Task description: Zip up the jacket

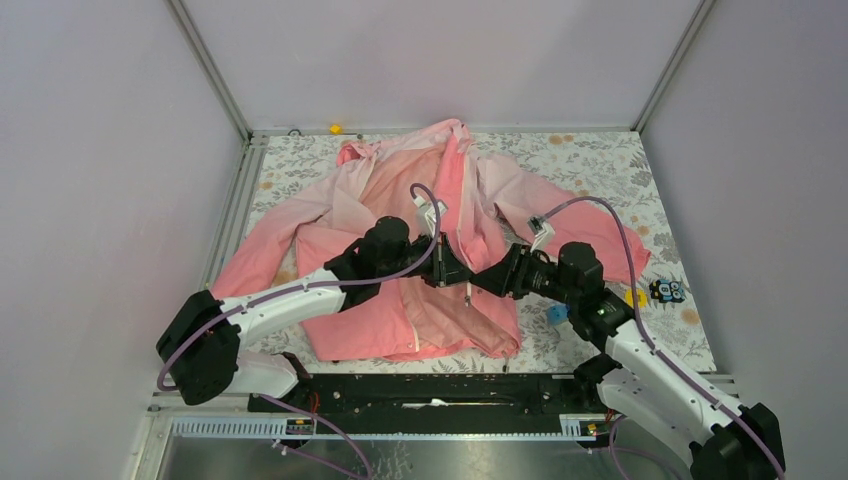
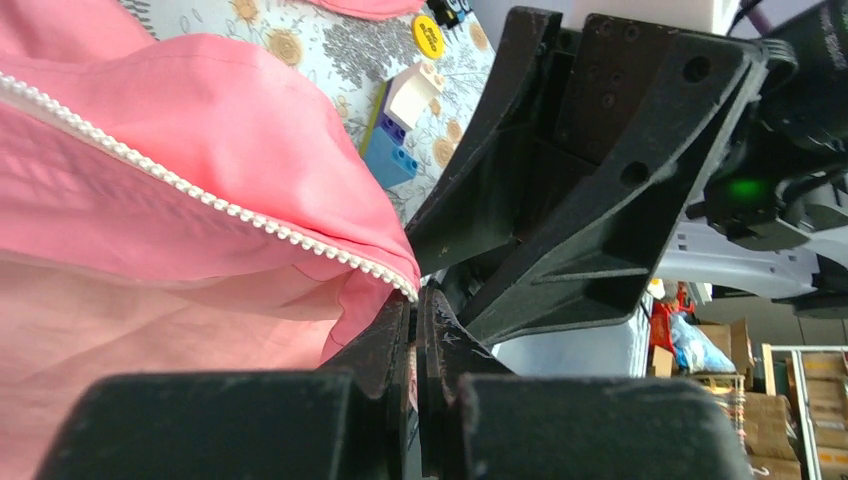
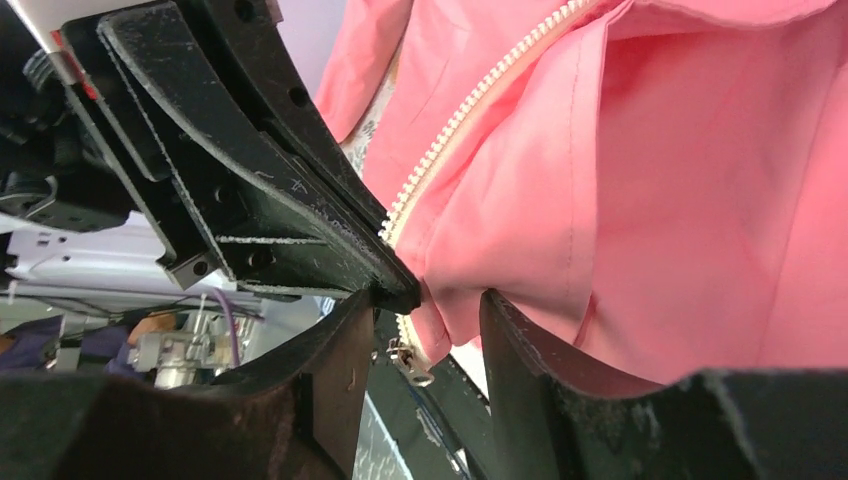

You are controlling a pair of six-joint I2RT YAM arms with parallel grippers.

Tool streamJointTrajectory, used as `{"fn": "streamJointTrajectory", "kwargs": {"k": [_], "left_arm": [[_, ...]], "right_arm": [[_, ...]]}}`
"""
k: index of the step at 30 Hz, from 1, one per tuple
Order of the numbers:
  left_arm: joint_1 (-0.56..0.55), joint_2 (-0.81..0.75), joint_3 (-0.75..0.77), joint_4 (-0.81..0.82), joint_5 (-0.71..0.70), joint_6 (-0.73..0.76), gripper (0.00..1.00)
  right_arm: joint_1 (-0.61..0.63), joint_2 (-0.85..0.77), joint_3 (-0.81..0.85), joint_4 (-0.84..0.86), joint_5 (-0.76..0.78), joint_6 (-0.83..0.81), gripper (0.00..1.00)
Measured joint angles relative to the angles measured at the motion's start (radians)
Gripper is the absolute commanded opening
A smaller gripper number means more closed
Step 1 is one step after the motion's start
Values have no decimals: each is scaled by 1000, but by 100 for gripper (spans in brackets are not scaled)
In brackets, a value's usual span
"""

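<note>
One blue toy brick [image 1: 557,313] lies just beside the jacket [image 1: 380,322].

Left arm [image 1: 290,295] with jaws pressed together faces right arm [image 1: 650,375] with jaws parted.

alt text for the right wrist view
The left gripper pinches the pink jacket at its white zipper. Below, the right gripper stands open around a fold of the fabric, with a small metal zipper pull hanging between its fingers.
</note>
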Motion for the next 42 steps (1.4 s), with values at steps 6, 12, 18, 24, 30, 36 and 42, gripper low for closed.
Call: {"fn": "streamJointTrajectory", "kwargs": {"k": [6,12,18,24,30,36,42], "left_arm": [[0,3,9,-25,-49,3,0],[-3,9,23,-39,-58,4,0],[-4,29,37,-42,-60,4,0],[-4,35,37,-43,-62,5,0],[-4,45,43,-42,-62,4,0],[-4,55,47,-42,-63,4,0],[-3,55,48,-38,-63,4,0]], "right_arm": [[33,39,29,-53,40,-47,43],[56,52,29,-54,45,-58,47],[65,72,29,-51,55,-63,38],[68,84,29,-39,56,-63,33],[72,101,29,-18,57,-63,26],[73,107,29,-8,56,-64,9],[73,107,29,2,57,-65,1]]}}
